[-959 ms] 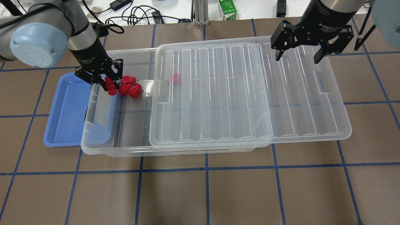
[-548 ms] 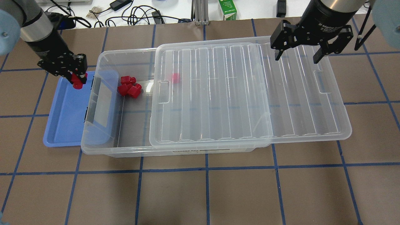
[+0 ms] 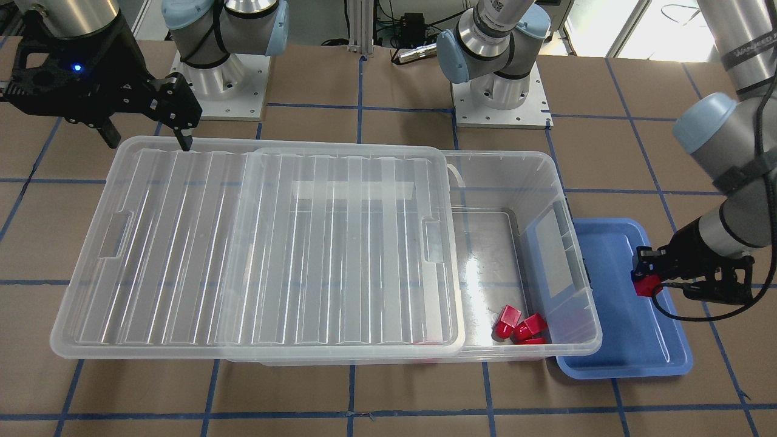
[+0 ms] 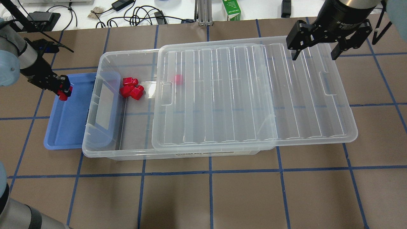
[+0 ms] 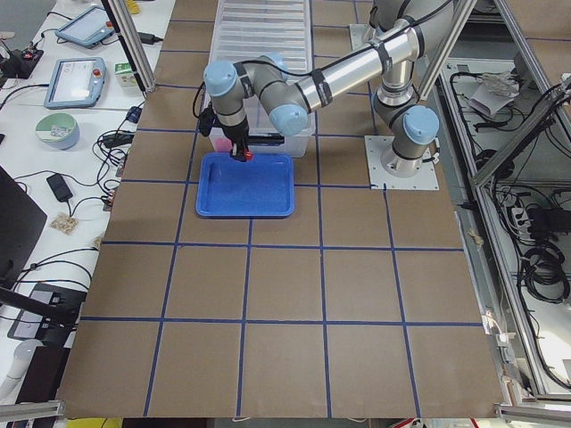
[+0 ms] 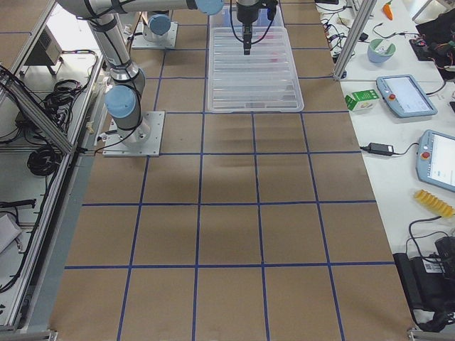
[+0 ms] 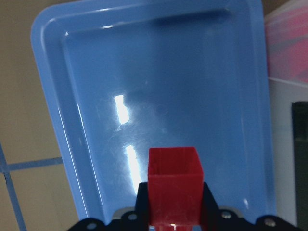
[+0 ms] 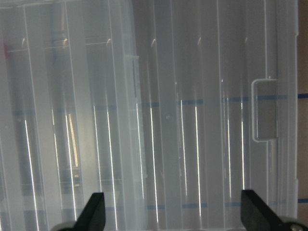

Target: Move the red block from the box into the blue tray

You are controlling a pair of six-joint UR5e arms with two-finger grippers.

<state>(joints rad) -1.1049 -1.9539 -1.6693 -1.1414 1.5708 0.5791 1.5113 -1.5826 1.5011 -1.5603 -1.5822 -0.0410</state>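
My left gripper (image 4: 62, 92) is shut on a red block (image 4: 63, 94) and holds it over the far left edge of the blue tray (image 4: 68, 130). The left wrist view shows the red block (image 7: 173, 185) between the fingers above the bare tray floor (image 7: 183, 82). The same red block (image 3: 644, 283) shows above the tray's rim (image 3: 661, 364) in the front view. The clear box (image 4: 105, 152) holds three more red blocks (image 4: 132, 89) and another under the lid (image 4: 179, 79). My right gripper (image 4: 318, 53) is open and empty above the lid's far right edge.
The ribbed lid (image 4: 254, 95) is slid to the right, overhanging the box and leaving its left end uncovered. The box's left end overlaps the tray's right side. Cables, a charger and a green carton (image 4: 231, 9) lie beyond the table's far edge.
My left gripper carried the red block out of the box and leftward, to the tray's far left edge. My right gripper shifted slightly right and away.
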